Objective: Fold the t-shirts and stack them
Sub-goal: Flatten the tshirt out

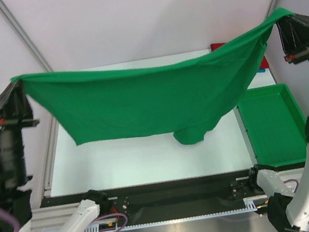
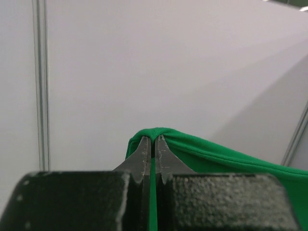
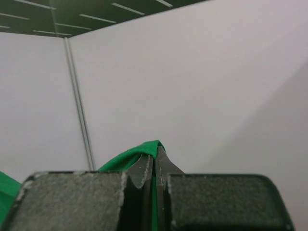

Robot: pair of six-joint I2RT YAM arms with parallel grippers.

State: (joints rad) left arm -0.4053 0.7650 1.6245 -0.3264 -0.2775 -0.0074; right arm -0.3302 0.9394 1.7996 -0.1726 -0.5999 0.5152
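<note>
1. Judged to be the spreading-out step, ahead of any fold: green t-shirt (image 1: pixel 152 101) stretched in the air across the middle of the top view, sagging in a shallow curve above the white table (image 1: pixel 132 160).
2. Left gripper (image 2: pixel 152 139) pinched tight on one corner of the cloth at the left edge of the top view; right gripper (image 3: pixel 155 156) clamped likewise on the opposite corner at upper right, carried higher.
3. Thin, matte, soft knit, draping freely; lower edge uneven, with a bunched lump drooping at lower centre-right.
4. Next, probably: bring both corners down evenly and lay the cloth flat on the table, keeping it taut to pull out the lump.
5. Slivers of a red t-shirt (image 1: pixel 217 46) and a blue t-shirt (image 1: pixel 262 66) at upper right, mostly hidden behind the cloth.
6. Rigid green plastic bin (image 1: pixel 274 126), rectangular with a raised rim, at the right edge.
</note>
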